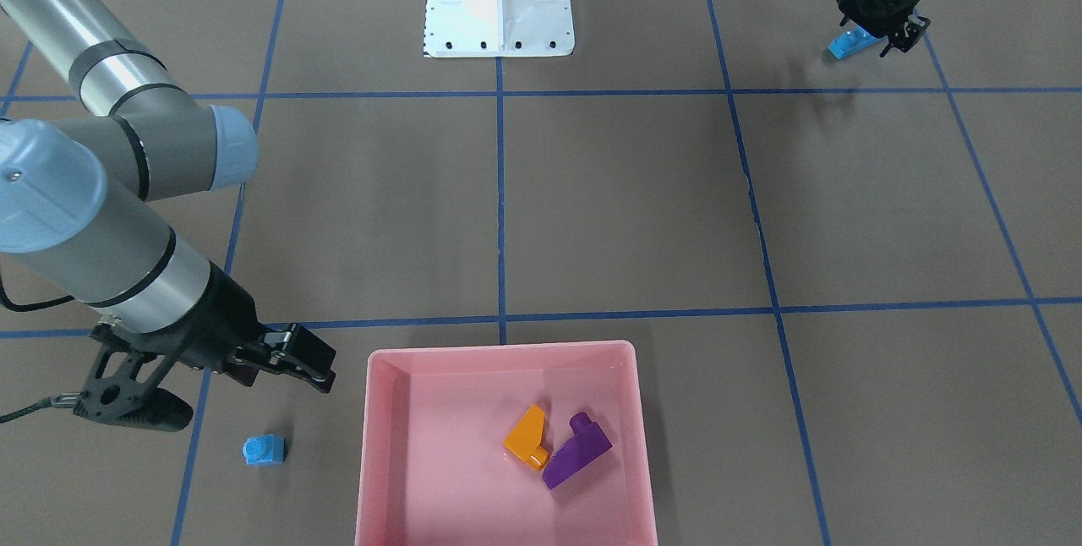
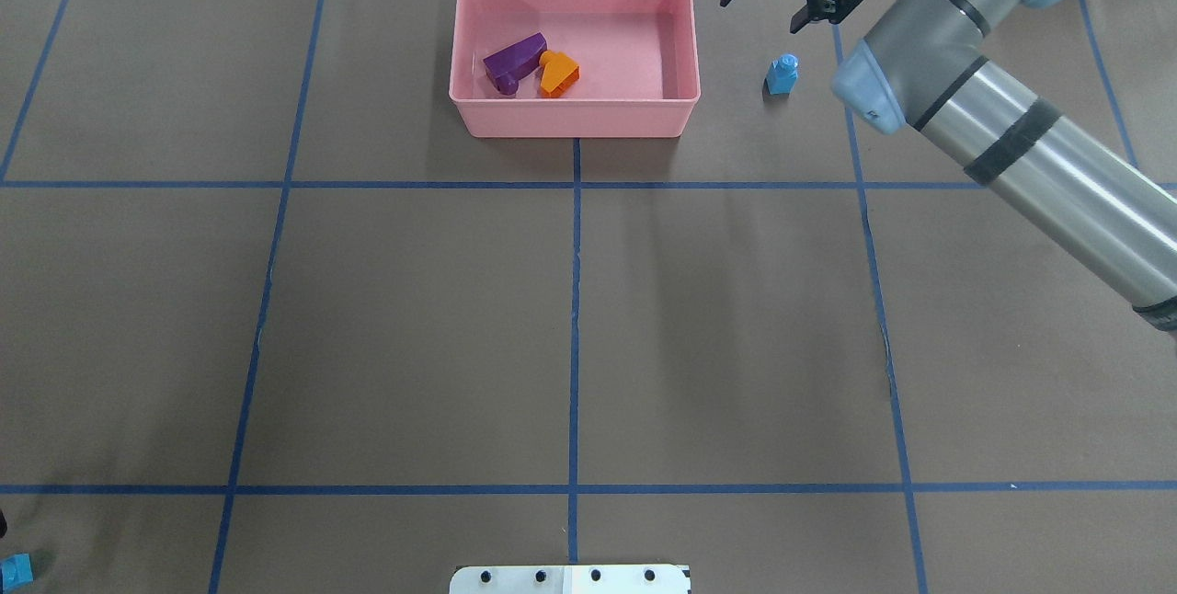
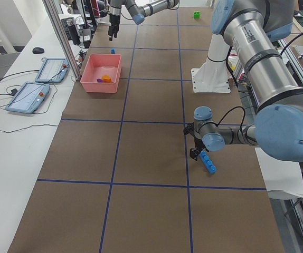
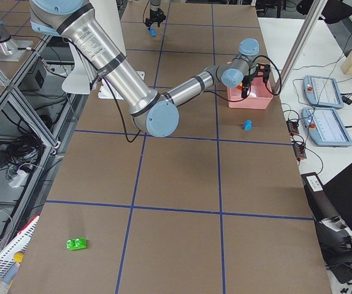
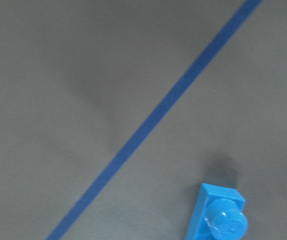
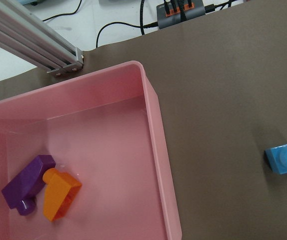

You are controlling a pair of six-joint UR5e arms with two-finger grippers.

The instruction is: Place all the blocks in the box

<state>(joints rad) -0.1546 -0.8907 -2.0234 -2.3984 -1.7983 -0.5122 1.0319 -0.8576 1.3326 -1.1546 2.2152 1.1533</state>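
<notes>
Nearest, the left gripper (image 1: 875, 32), jaws spread, hovers at the long blue brick (image 1: 849, 45) on the worktop (image 2: 414, 327). Farther, the tiny blue brick (image 2: 782, 75) stands beside the box (image 2: 570, 120), which holds the orange brick (image 2: 558, 74) and purple brick (image 2: 512, 62); the right gripper (image 2: 761, 10) hangs nearby, jaws spread.

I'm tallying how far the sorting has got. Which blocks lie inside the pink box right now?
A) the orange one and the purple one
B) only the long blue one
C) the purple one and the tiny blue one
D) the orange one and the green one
A: the orange sloped block and the purple sloped block lie side by side in the box, while the tiny blue block sits outside it.
</notes>
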